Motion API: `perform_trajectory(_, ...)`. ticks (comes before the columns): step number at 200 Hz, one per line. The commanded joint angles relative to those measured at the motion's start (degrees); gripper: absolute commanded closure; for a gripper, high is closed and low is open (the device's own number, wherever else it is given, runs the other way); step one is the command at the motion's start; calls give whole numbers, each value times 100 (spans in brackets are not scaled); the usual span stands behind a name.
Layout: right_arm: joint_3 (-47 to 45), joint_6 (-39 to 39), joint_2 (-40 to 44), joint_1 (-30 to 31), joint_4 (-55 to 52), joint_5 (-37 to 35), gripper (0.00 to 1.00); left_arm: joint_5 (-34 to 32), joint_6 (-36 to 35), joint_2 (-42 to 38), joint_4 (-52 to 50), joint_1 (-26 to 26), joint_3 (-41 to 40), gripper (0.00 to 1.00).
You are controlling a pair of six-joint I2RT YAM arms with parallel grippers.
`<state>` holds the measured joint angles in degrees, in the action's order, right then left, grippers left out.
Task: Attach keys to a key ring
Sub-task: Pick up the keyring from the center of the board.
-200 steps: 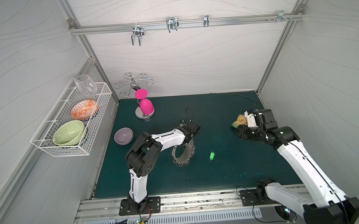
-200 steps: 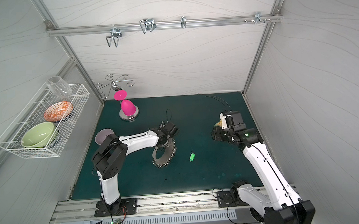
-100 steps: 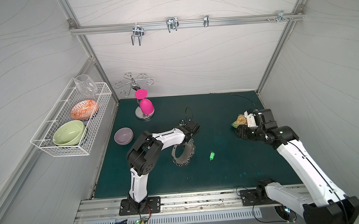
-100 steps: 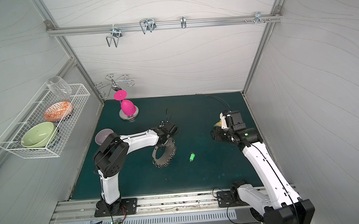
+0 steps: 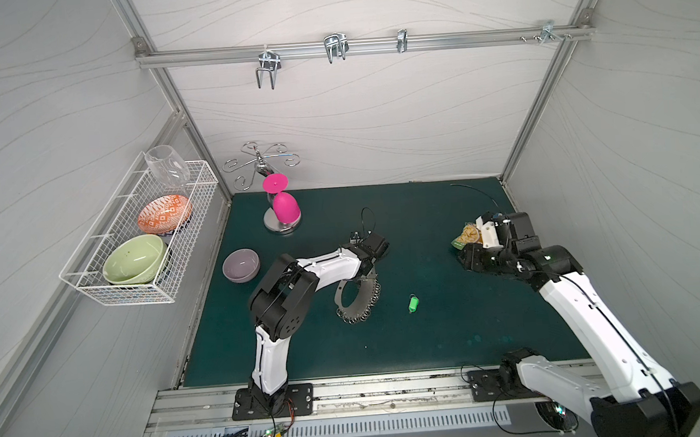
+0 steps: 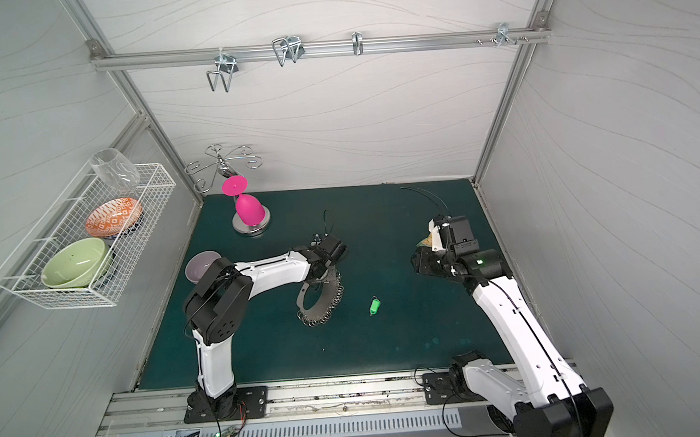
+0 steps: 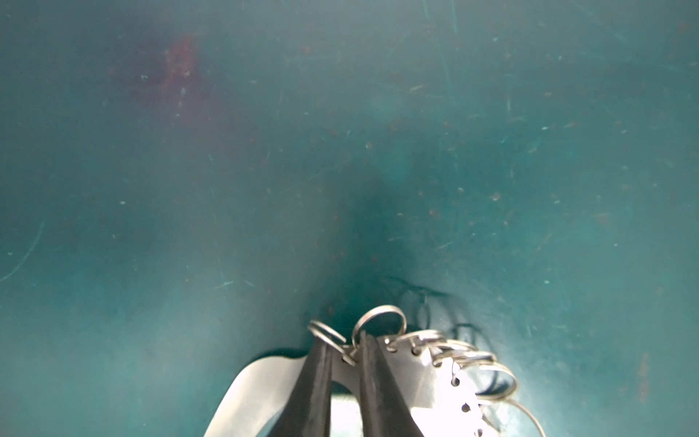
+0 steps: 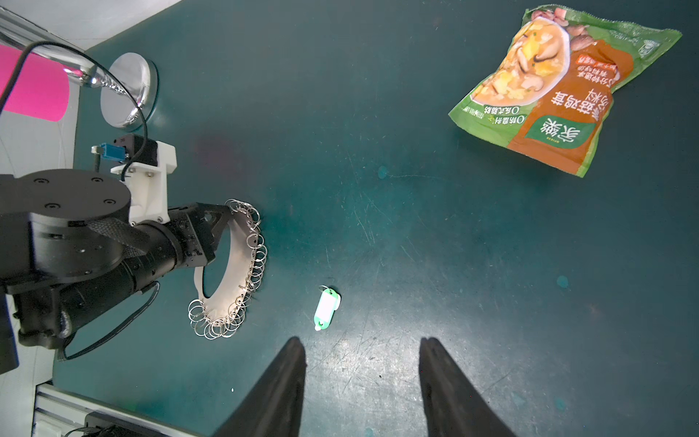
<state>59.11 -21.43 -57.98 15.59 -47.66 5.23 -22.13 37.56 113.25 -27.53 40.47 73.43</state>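
Note:
The key ring [image 5: 372,289] [image 6: 333,289] is a grey oval plate whose rim is lined with small silver wire rings. It lies mid-mat and looks tilted, with the gripped end raised. My left gripper [image 7: 342,342] [image 8: 217,219] is shut on its rim, black fingers [image 7: 372,374] pinching the plate [image 7: 427,382] between two wire rings. The keys [image 5: 412,303] [image 6: 374,306] [image 8: 326,308], one small green tag with a metal loop, lie on the mat to the right of the ring. My right gripper [image 8: 363,344] [image 5: 467,258] hovers open and empty, the tag just ahead of its fingertips.
A green-orange snack packet [image 8: 559,87] [image 5: 468,235] lies under the right wrist near the right wall. A purple bowl [image 5: 241,265] sits left of the left arm. A pink glass on a chrome stand [image 5: 285,209] stands at the back left. A wire basket [image 5: 141,236] hangs on the left wall.
The left arm's elbow has shifted slightly while the gripper stays at the key ring. The green tag and the right arm have stayed put.

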Motion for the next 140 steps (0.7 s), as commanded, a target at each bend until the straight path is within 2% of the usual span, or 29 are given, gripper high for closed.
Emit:
perform_trajectory(1,114,33,-12,-30,-44,57,49,-70,-98,156,93,-41,266,83)
perform_trajectory(52,109,42,-7,-52,-46,66,49,-45,-135,272,59,-49,382,84)
perform_trajectory(75,101,50,-4,-48,-51,57,49,-45,-134,290,40,-54,367,88)
perform_trajectory(119,83,53,-12,-54,-42,64,49,-24,-176,240,47,-66,319,100)
perform_trajectory(140,83,52,-12,-51,-42,60,49,-11,-211,175,102,-65,274,100)
